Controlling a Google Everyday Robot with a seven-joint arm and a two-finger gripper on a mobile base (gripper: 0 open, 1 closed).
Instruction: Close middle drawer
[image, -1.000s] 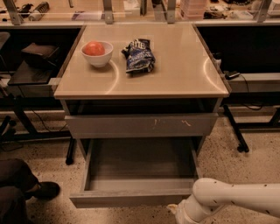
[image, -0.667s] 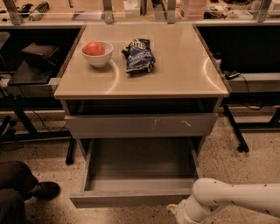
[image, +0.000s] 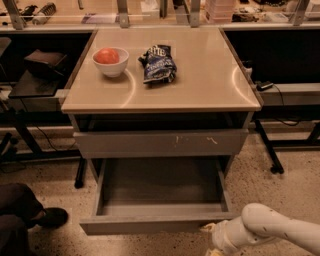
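Middle drawer (image: 160, 192), a wide, deep grey box with a plain, handle-less flat front and a bare interior, stands pulled far out of the cabinet toward the camera. Its front panel hangs low over the speckled floor, well forward of the grey upper drawer front with small pale scratches (image: 160, 143), which sits flush above it. With no handle to take hold of, closing it looks like a matter of pressing on the flat front, and that seems to be why the robot's pale two-finger gripper (image: 214, 239) sits low at the bottom edge of the view, just beside the right end of that panel, at the tip of the rounded white arm (image: 272, 227) reaching in from the right. Whether the gripper touches the panel cannot be told from here, but the gripper is open. The task appears not yet begun in effect, since the whole interior is exposed. On the smooth beige counter (image: 200, 75) above rest a small white bowl holding a red-orange round fruit (image: 110, 61) and, near it, a crumpled dark blue snack bag (image: 158, 64), both set well back from the front edge and so unlikely to be disturbed by a push on the drawer below.
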